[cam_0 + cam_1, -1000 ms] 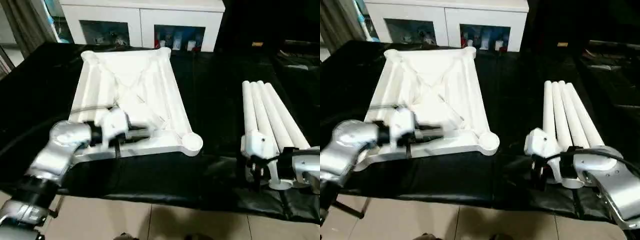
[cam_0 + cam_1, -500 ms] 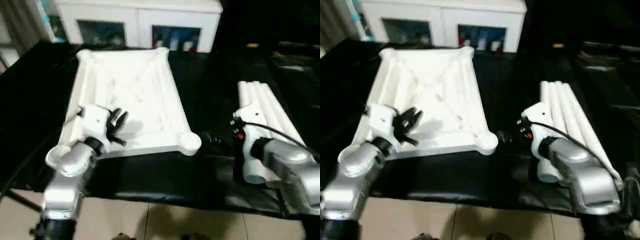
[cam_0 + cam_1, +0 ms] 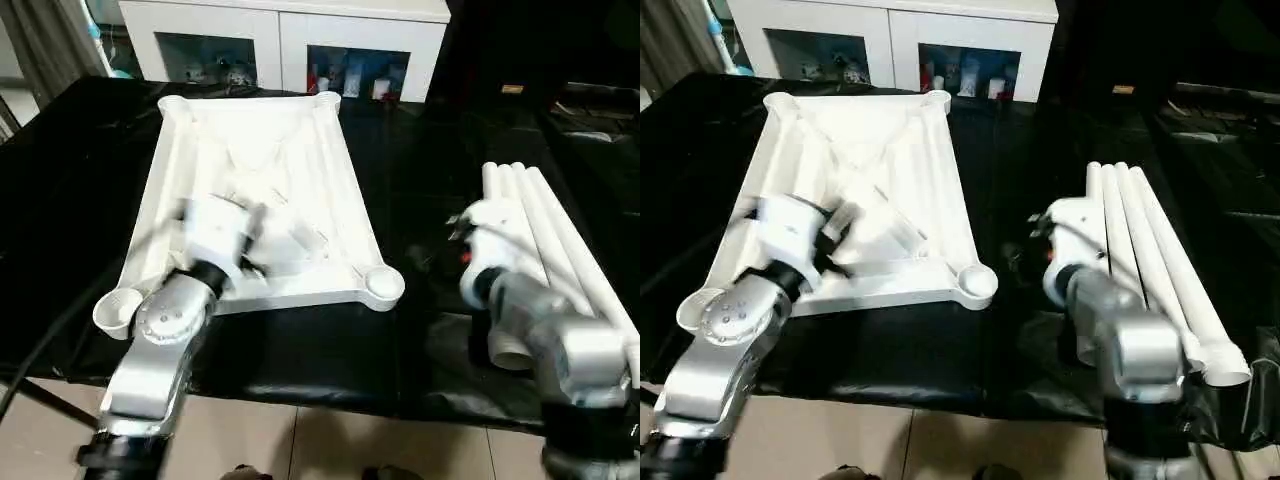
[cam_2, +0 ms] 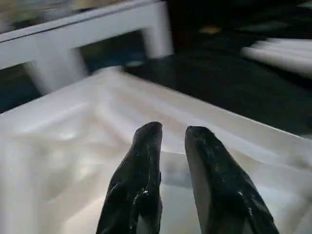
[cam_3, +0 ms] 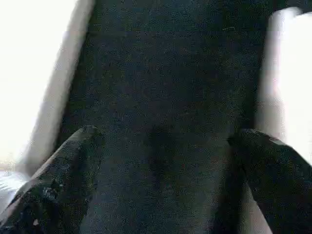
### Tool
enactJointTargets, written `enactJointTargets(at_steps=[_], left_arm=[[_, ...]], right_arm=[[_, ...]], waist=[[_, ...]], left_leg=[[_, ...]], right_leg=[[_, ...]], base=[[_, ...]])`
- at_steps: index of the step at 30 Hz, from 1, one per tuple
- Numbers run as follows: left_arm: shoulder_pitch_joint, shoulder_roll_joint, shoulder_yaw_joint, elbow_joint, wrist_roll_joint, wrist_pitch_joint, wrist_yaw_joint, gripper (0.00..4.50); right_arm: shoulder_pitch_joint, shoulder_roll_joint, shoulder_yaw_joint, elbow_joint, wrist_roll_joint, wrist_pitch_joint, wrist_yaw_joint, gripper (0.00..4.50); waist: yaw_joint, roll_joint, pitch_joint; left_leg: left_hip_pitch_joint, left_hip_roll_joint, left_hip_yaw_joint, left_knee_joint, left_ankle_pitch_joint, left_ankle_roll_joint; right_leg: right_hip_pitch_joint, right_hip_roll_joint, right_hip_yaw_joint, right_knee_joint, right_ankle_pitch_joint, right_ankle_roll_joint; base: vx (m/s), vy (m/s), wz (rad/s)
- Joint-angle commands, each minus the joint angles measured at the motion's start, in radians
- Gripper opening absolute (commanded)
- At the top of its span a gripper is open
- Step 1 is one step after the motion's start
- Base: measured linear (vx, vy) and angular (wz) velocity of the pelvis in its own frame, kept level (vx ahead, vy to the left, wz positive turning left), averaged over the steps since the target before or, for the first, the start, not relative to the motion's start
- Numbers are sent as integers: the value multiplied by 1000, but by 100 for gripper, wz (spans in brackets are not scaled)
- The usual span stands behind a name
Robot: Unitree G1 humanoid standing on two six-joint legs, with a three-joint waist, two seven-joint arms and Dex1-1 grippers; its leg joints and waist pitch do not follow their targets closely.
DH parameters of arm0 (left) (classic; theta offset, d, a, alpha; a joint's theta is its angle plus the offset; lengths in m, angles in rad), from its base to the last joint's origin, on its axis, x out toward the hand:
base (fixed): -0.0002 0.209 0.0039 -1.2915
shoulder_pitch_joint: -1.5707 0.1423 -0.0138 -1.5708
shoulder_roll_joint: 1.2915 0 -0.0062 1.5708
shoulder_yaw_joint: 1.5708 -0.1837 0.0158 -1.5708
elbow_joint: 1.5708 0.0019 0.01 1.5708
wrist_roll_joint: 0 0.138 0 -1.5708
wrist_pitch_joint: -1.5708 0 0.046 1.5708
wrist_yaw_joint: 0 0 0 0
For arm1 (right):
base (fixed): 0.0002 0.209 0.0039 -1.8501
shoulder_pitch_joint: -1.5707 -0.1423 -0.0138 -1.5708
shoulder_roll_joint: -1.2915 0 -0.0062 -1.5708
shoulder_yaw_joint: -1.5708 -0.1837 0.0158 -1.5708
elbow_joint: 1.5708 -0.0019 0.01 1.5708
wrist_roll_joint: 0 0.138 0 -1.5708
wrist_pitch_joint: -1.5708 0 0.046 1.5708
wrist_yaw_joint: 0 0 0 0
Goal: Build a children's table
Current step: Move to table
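Table top (image 3: pixel 265 190) lay ribbed side up on the black cloth (image 3: pixel 300 350), left of centre in the head view, round sockets at its corners. Four white tube legs (image 3: pixel 1145 260) lay side by side at right. Left gripper (image 4: pixel 173 134) hovered over the top's near part, fingers a narrow gap apart, holding nothing. Right gripper (image 5: pixel 163 141) stood wide apart above the cloth between top and legs, empty.

Both silver forearms reach forward. The left gripper (image 4: pixel 173 134) has its 2 black fingers (image 4: pixel 141 170) nearly together (a slim gap, nothing between them); the right gripper (image 5: pixel 165 139) is spread wide, empty.
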Motion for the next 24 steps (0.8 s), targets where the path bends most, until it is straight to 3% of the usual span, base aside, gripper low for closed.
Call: enactJointTargets(at_steps=[1, 3, 4, 5, 6, 8, 9, 17, 24], left_arm=[[0, 25, -31, -28, -11, 2, -62, 108], [-1, 50, -49, -41, -25, 8, -101, 108], [-7, 76, -60, -64, -50, 20, -148, 108], [-8, 78, -60, -66, -53, 21, -151, 108], [-13, 97, -66, -96, -79, 34, -191, 108], [-14, 103, -69, -109, -89, 44, -205, 108], [-14, 111, -73, -127, -103, 54, -226, 108], [-11, 112, -76, -155, -102, 66, -228, 108], [-3, 119, -90, -176, -97, 75, -227, 108]], right_arm=[[-10, -11, -19, 22, -6, 28, -19, 450], [-29, -22, -30, 37, -16, 48, -28, 450], [-62, -72, -4, 62, -53, 129, -21, 450], [-64, -76, -1, 64, -56, 137, -21, 450], [-90, -93, -6, 80, -61, 206, -13, 450], [-100, -82, -28, 85, -54, 224, -16, 450], [-116, -70, -54, 104, -40, 273, -18, 450], [-132, -47, -86, 169, -5, 313, -32, 450], [-156, -18, -115, 223, -23, 349, -24, 450]], waist=[[-4, -6, -66], [-5, -8, -65], [-5, -8, -68], [-6, -11, -67], [-6, -9, -66], [-6, -13, -68], [-7, -18, -68], [-4, -18, -72], [-2, -21, -76]], left_leg=[[16, 73, -25, -89, 40, 56], [15, 74, -25, -91, 19, 44], [16, 72, -26, -90, 21, 41], [17, 72, -25, -91, 22, 40], [17, 72, -24, -90, 20, 33], [16, 71, -23, -88, 25, 31], [13, 72, -22, -88, 25, 33], [15, 74, -20, -87, 20, 15], [12, 73, -18, -84, 29, 12]], right_leg=[[46, -49, 36, -48, -37, -240], [49, -51, 37, -51, -54, -243], [51, -49, 36, -46, -55, -246], [50, -48, 36, -47, -56, -246], [50, -48, 36, -47, -60, -249], [53, -50, 38, -45, -55, -251], [54, -51, 39, -45, -54, -250], [54, -51, 40, -44, -76, -250], [55, -51, 40, -42, -79, -248]], base=[[0, 0, 0], [0, 0, 0], [0, 0, 0], [0, 0, 0], [0, 0, 0], [0, 0, 0], [0, 0, 0], [0, 0, 0], [0, 0, 0]])
